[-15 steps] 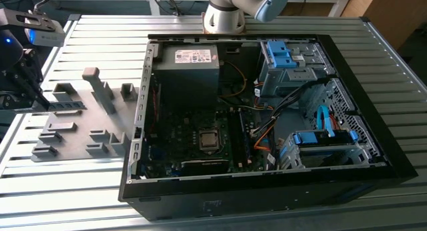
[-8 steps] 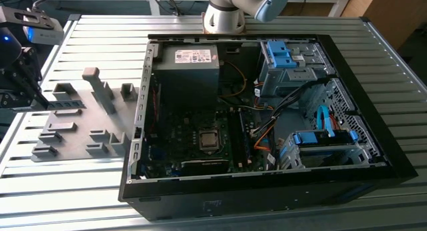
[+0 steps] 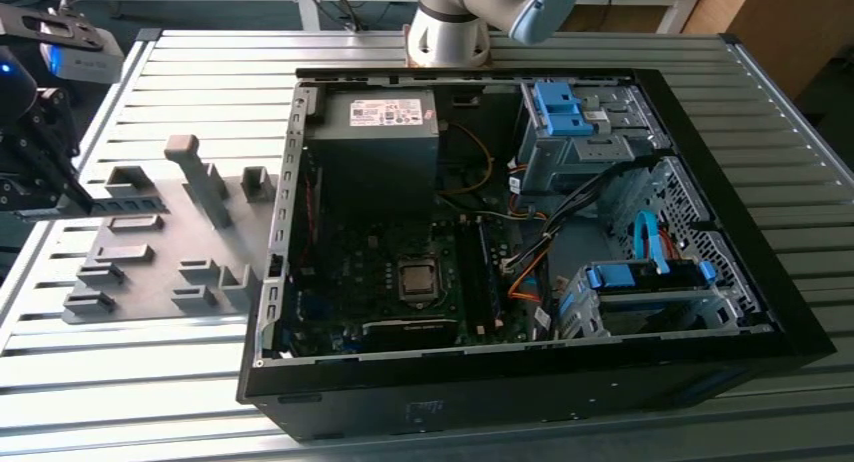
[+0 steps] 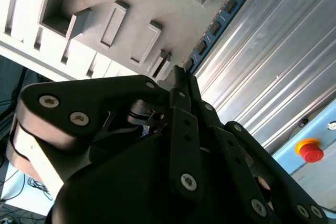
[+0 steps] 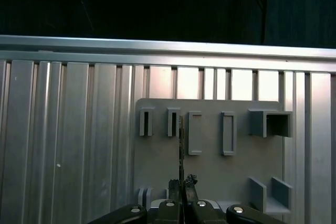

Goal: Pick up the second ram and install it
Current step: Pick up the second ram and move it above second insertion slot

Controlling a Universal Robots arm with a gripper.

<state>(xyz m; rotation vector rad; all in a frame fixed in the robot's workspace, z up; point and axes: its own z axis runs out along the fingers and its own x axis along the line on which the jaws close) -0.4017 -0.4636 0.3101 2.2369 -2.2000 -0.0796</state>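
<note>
A ribbed aluminium tabletop (image 3: pixel 187 72) carried everything in the exterior view. The largest thing on it was an open black computer case (image 3: pixel 534 382), lying on its side with its board, cables and blue drive clips exposed. Its near corners were inside the frame. Behind the case stood the pale grey base of the robot arm (image 3: pixel 447 32), whose upper links ran out of frame.

Towards the exterior view's left lay a flat grey plastic holder tray (image 3: pixel 147 272) with raised slotted blocks. A dark mechanism (image 3: pixel 34 152) hung over the tray's end. It was clipped by the exterior view's left edge, and its parts were hard to make out there.

In both wrist views the black gripper (image 5: pixel 181 182) (image 4: pixel 181 80) was only partly shown, its body spilling past the frame. Its fingers (image 5: pixel 190 181) (image 4: pixel 184 124) were pressed together on one end of the second ram (image 4: pixel 215 24), a thin blue-green circuit-board stick with black chips. The pinched end was hidden between them.

In the second wrist view the stick reached away from the fingers along the tray's edge, its far end over the tray. In the first wrist view it appeared edge-on (image 5: pixel 181 140), a dark sliver across the tray. It did not touch the tray. A red button on a yellow base (image 4: pixel 310 150) sat at the second wrist view's margin.
</note>
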